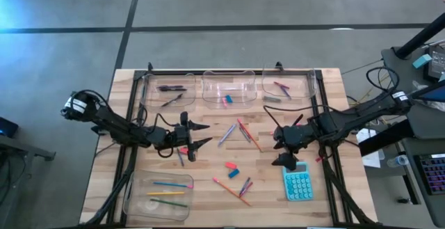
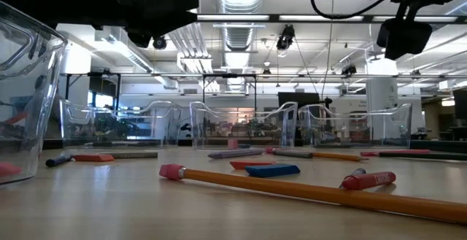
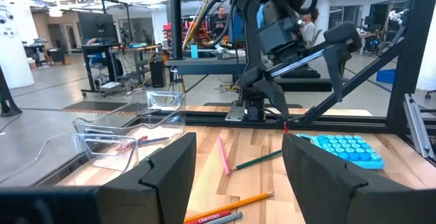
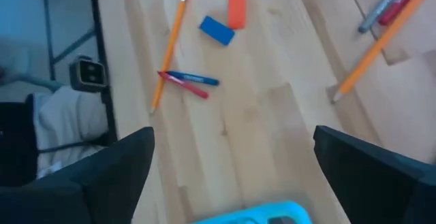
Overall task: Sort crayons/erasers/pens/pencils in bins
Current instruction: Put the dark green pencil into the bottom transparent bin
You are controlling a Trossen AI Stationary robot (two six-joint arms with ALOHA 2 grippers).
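My left gripper [image 1: 202,135] hovers open at the table's left-middle, nothing between its fingers [image 3: 238,183]. My right gripper [image 1: 279,148] hangs open at the right-middle, above bare wood just beyond the teal calculator [image 1: 297,185]. Between them lie loose pencils and pens [image 1: 240,131]. Nearer the front are a pink eraser [image 1: 231,165], a blue eraser [image 1: 233,174], an orange pencil [image 1: 233,191] and two crayons [image 1: 245,186]. Three clear bins [image 1: 228,88] line the far edge, and another [image 1: 158,194] sits at the near left with pencils in it.
The calculator [image 4: 252,214] lies just nearer the table's front than my right gripper's fingers. A black frame rail [image 1: 229,71] runs along the far edge behind the bins. A short stick [image 1: 182,152] lies on the table under my left gripper. Bare wood shows at the table's front middle.
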